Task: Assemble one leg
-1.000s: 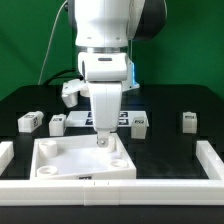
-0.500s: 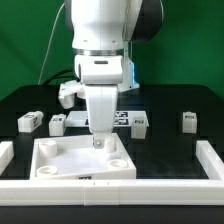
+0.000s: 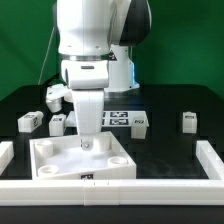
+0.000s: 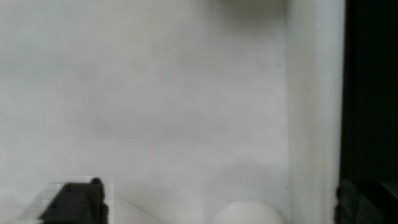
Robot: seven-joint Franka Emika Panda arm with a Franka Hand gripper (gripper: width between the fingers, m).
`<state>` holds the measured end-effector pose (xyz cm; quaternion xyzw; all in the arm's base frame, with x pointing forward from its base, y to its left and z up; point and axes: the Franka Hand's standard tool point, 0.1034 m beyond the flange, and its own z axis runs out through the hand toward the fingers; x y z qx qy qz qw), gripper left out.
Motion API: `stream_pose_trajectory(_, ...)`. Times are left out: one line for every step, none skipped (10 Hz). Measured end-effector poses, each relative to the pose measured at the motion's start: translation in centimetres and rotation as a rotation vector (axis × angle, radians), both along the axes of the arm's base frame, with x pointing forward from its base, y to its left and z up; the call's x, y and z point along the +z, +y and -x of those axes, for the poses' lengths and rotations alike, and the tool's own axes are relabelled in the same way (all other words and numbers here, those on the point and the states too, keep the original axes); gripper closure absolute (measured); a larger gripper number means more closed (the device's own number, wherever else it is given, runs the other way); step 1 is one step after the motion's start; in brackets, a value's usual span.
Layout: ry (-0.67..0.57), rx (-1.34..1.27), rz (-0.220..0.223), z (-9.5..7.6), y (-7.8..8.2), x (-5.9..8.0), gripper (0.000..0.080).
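- While none of the small white chunky plastic legs with black-and-white tag markers is in the grasp, all four in view sit loose on the black table (image 3: 170, 140). The nearest leg (image 3: 57, 124) is just behind the panel's far corner on the exterior view's left, and another leg (image 3: 30, 121) is beside it, further left. A third leg (image 3: 140, 123) is behind the panel toward the exterior view's right, and a fourth leg (image 3: 189, 121) is well apart on that side.
- They stand spaced in a row, probably so each can be taken from above without knocking its neighbour.
- The large white square plastic panel with round corner sockets (image 3: 112, 158) lies flat in front of them, sockets up to receive a leg; none is filled yet.
- The two-finger gripper (image 3: 88, 146) of the white arm points straight down over the panel, near its middle in the exterior view.
- In the wrist view a dark fingertip (image 4: 73, 200) shows to one side and seemingly its partner far across, with only bare white panel between, so the fingers look spread and pinch nothing. Whether the tips touch the panel I cannot tell.
- By my reading the task is at its start: a leg has yet to be fetched.
- The thin flat white marker board (image 3: 117, 118) lies behind the arm, partly hidden.
- A low white rim (image 3: 110, 185) borders the table's front and sides, likely to keep the parts in place.
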<state>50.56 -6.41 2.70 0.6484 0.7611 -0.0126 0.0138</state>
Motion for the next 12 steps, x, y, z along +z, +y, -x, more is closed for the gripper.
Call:
stream_pose_trajectory(0.0,0.0,0.0,0.0,0.0,0.0,0.015)
stream_pose_trajectory(-0.001,0.0,0.0,0.0,0.0,0.0,0.015)
stream_pose_trajectory(-0.005,-0.002,0.002,-0.1,-0.1,0.3,0.015)
stream_pose_trajectory(-0.009,-0.004,0.004,-0.1,-0.3,0.7,0.015)
stream_pose_trajectory(-0.009,-0.008,0.006,0.1,-0.6,0.8,0.015)
stream_pose_trajectory(-0.001,-0.013,0.007,0.5,-0.8,0.6,0.015)
stream_pose_trajectory(0.004,-0.017,0.006,0.8,-1.0,0.4,0.015)
stream_pose_trajectory(0.014,-0.019,0.004,1.2,-1.0,-0.1,0.015)
stream_pose_trajectory(0.027,-0.019,0.0,1.6,-0.9,-1.0,0.015)
stream_pose_trajectory(0.035,-0.019,-0.001,1.8,-0.8,-1.4,0.015)
stream_pose_trajectory(0.035,-0.018,-0.002,1.7,-0.8,-1.6,0.015)
stream_pose_trajectory(0.034,-0.017,-0.003,1.5,-0.7,-1.7,0.015)
